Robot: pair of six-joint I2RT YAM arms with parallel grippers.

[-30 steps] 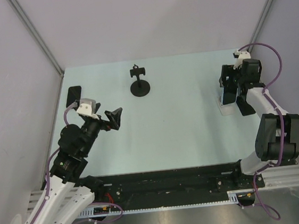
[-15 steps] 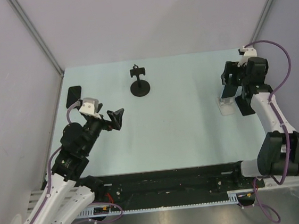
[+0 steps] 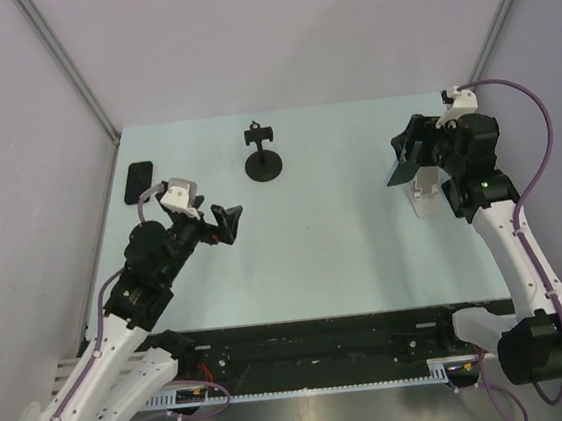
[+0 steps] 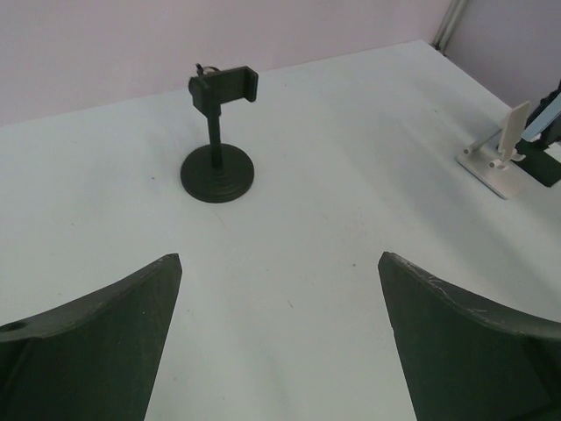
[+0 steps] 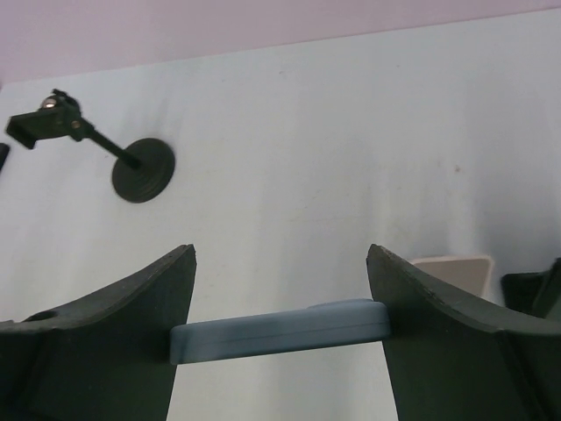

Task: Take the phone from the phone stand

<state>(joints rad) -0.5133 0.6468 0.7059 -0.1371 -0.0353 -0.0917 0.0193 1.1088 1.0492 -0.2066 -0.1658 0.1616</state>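
Note:
My right gripper (image 3: 408, 153) is shut on the phone (image 3: 400, 165), a dark slab with a grey-blue edge, and holds it in the air just left of the white phone stand (image 3: 424, 198). In the right wrist view the phone (image 5: 280, 331) spans the gap between my two fingers, and a corner of the white stand (image 5: 451, 270) shows below on the right. The stand is bare. My left gripper (image 3: 227, 222) is open and empty over the left part of the table, its jaws wide apart in the left wrist view (image 4: 280, 259).
A black clamp stand on a round base (image 3: 262, 158) is at the back centre; it also shows in the left wrist view (image 4: 217, 167) and the right wrist view (image 5: 131, 167). A second black phone (image 3: 139, 180) lies flat near the left wall.
My right gripper has risen and swung left, taking the phone off the white stand. My left arm has shifted a little forward and to the right, still open.

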